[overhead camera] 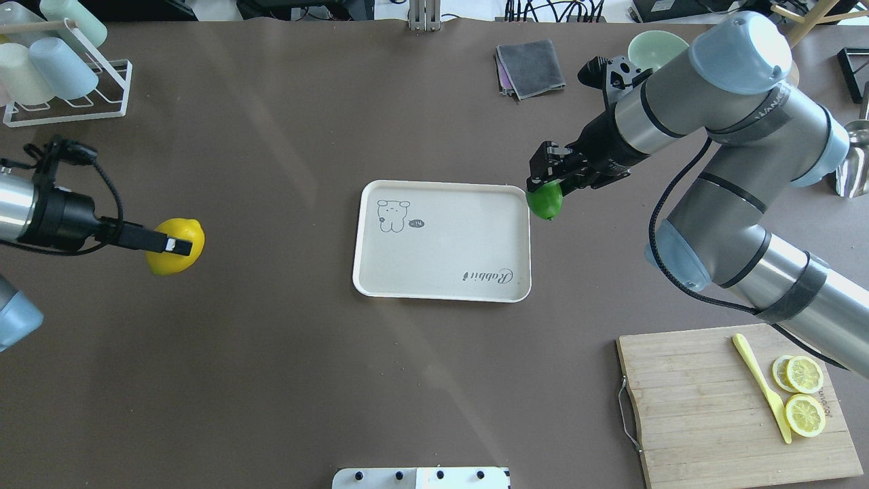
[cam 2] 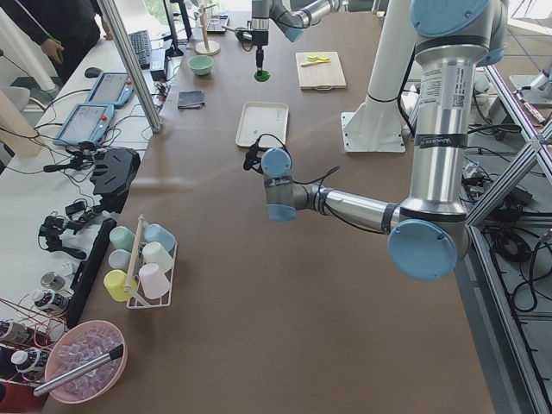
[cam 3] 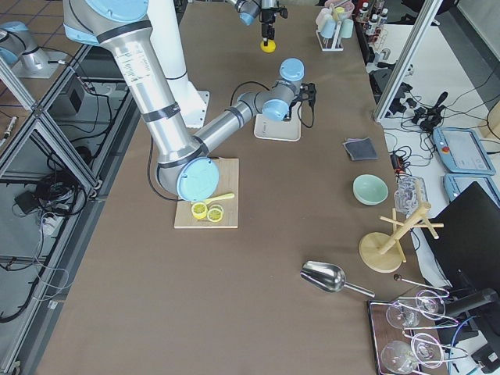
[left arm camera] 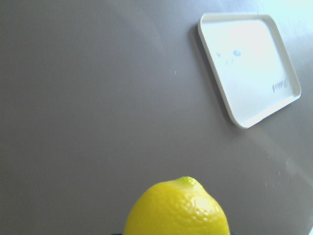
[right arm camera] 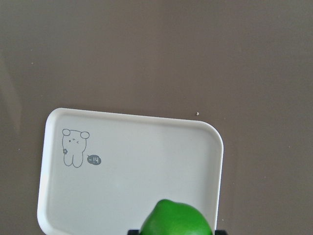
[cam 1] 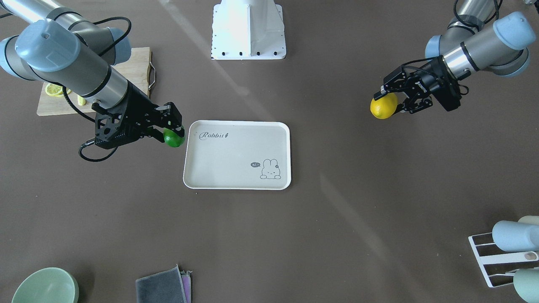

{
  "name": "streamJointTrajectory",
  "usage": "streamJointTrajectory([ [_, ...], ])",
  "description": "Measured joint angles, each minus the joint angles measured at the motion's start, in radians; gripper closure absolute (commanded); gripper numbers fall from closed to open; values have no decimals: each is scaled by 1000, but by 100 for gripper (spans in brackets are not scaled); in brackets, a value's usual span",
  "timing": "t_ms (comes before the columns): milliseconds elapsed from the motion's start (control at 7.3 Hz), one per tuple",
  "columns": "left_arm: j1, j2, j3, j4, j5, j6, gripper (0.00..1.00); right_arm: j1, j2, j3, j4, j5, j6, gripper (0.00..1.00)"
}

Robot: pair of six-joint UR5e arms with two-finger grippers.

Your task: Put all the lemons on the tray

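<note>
The cream tray with "Rabbit" lettering lies mid-table with nothing on it. My left gripper is shut on the yellow lemon and holds it above the table, well to the left of the tray. The yellow lemon fills the bottom of the left wrist view, with the tray far off. My right gripper is shut on the green lemon just outside the tray's right edge. In the right wrist view the green lemon hangs over the tray's rim.
A wooden cutting board with lemon slices and a yellow knife sits at the near right. A cup rack stands far left, a grey cloth and a green bowl at the far side.
</note>
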Motion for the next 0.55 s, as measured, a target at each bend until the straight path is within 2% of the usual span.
streamJointTrajectory([
  [274, 43, -200, 5, 209, 93, -22, 100, -35, 45, -70, 8, -50, -2, 100],
  [548, 164, -323, 29, 328, 272, -24, 100, -68, 64, -107, 11, -92, -2, 100],
])
